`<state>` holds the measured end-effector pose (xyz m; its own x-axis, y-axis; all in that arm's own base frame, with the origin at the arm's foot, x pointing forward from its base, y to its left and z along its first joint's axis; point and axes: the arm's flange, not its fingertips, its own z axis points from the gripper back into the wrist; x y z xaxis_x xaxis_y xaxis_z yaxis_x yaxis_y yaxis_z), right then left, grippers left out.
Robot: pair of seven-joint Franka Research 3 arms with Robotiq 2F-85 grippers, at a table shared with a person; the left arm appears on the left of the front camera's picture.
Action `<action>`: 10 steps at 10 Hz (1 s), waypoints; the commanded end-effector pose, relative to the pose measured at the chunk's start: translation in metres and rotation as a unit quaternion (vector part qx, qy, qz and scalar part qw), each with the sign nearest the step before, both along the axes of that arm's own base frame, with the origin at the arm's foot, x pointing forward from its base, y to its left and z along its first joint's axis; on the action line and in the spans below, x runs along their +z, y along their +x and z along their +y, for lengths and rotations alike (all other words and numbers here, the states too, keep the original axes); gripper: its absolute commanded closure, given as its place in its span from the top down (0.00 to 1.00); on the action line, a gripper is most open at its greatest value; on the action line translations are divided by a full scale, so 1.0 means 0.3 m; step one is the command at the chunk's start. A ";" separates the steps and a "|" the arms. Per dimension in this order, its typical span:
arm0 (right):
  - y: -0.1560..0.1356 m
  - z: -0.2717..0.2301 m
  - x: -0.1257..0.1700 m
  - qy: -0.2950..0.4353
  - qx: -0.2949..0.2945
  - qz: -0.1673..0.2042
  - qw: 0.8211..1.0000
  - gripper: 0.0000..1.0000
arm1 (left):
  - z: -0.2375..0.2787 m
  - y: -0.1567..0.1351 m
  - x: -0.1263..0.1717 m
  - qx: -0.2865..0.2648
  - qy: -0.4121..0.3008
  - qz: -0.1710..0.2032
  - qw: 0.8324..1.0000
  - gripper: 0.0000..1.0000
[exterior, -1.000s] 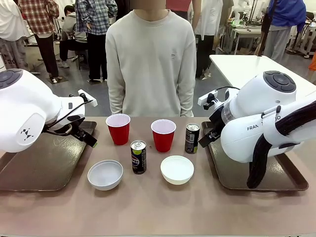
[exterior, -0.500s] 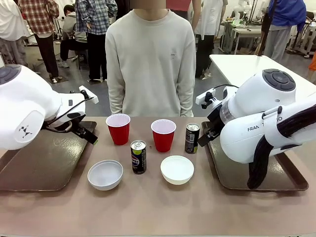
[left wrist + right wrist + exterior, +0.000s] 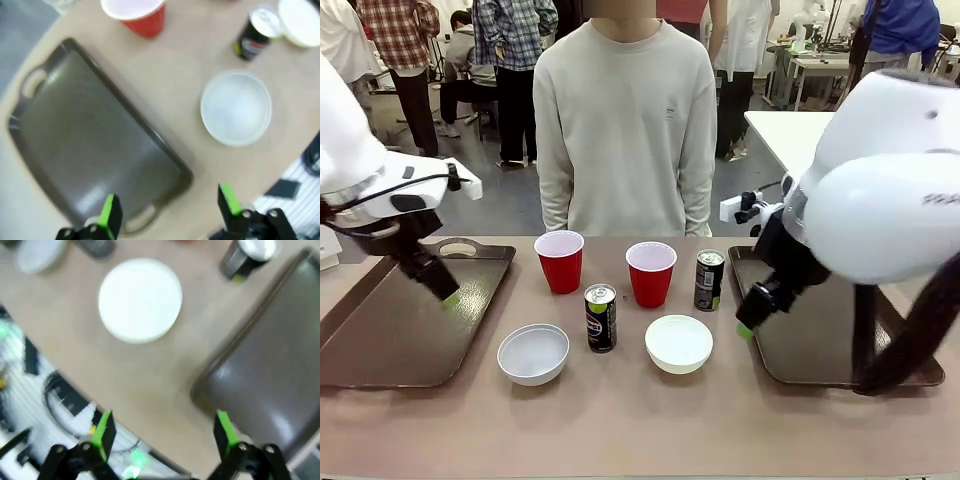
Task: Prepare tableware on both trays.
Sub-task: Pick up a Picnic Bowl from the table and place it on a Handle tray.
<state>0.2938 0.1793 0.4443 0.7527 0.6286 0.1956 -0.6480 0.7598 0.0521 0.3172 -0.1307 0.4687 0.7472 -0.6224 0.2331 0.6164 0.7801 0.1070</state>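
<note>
1. the left gripper (image 3: 448,296) hangs above the left tray (image 3: 390,340), jaws spread wide, holding and touching nothing.
2. the right gripper (image 3: 747,328) hangs above the 9 o'clock rim of the right tray (image 3: 810,350), jaws just as wide, empty.
3. we see both trays flat at the table's 9 and 3 o'clock, long axes running 6 to 12.
4. between them, the left cup (image 3: 560,262) and the right cup (image 3: 651,274) stand mouths up at 12 o'clock.
5. the middle can (image 3: 601,318) and the right can (image 3: 709,280) stand upright, long axes vertical.
6. the left bowl (image 3: 533,353) and the right bowl (image 3: 679,343) sit open side up at 6 o'clock.
</note>
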 end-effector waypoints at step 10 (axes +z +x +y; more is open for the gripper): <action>0.025 -0.631 -0.124 0.435 -0.121 0.130 0.883 1.00 | 0.518 -0.012 -0.127 0.115 -0.501 0.099 0.852 1.00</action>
